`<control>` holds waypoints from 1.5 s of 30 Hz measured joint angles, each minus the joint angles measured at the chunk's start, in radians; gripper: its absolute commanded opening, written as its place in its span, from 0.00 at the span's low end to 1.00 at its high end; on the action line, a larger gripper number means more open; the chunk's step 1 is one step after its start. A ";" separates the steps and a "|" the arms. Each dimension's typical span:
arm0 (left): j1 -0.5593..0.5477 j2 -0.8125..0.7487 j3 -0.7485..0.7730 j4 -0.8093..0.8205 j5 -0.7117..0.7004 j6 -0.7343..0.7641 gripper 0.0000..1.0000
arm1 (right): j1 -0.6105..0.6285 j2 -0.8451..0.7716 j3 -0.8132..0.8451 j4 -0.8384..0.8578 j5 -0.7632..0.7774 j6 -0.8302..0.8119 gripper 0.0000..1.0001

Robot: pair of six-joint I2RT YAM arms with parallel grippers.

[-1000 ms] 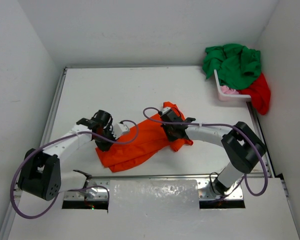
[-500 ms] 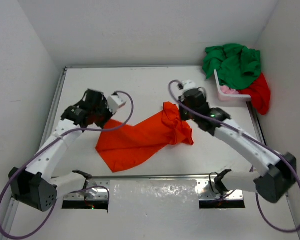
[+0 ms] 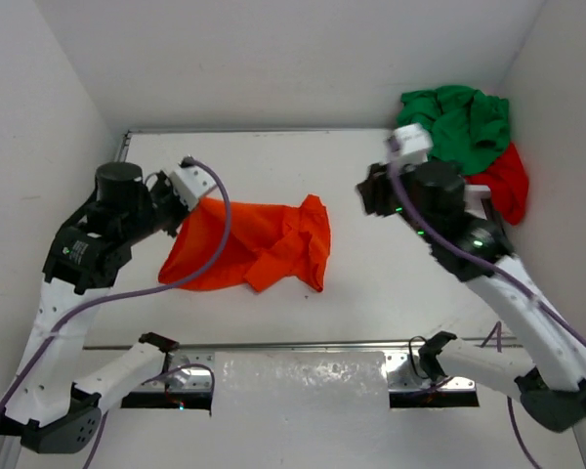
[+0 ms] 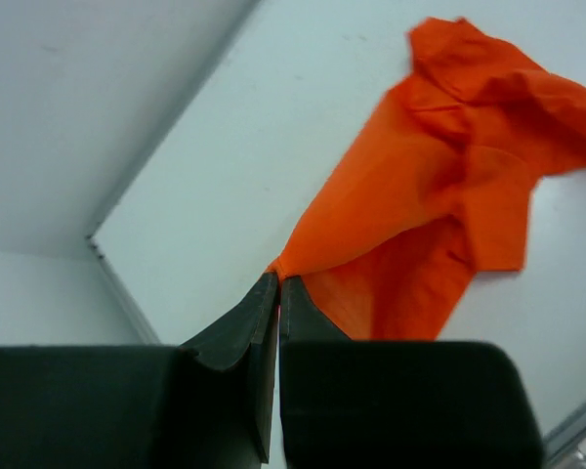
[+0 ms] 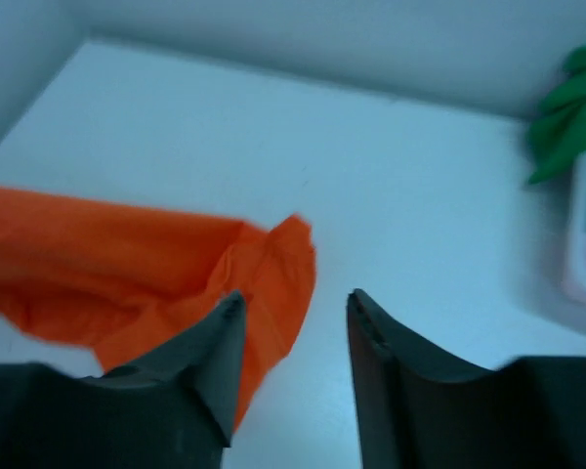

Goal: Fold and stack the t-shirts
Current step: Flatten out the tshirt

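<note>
Orange shirt (image 3: 254, 249) unfolded, one corner clenched in left gripper (image 4: 277, 281), far end loose near right gripper (image 5: 296, 298), jaws parted, empty; green shirt (image 3: 459, 117), red shirt (image 3: 508, 181), pink shirt (image 3: 447, 177) heaped at basket (image 3: 459, 191) beyond, none folded.

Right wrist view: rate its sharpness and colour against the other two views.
Right wrist: smeared and blue-tinted, the orange t-shirt soft-edged. Left wrist: blurred cloth folds, the left gripper dark. Top external: sharp, evenly lit, faint shadows.
</note>
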 measured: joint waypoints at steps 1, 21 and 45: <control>0.000 -0.024 -0.051 -0.006 0.015 0.009 0.00 | 0.040 0.029 -0.041 0.013 -0.012 0.007 0.49; 0.320 0.204 -0.473 0.366 -0.224 -0.170 0.00 | 0.511 0.861 -0.087 0.417 -0.135 0.032 0.63; 0.319 0.325 -0.538 0.497 -0.209 -0.166 0.00 | 0.583 1.236 0.336 0.100 0.199 0.169 0.52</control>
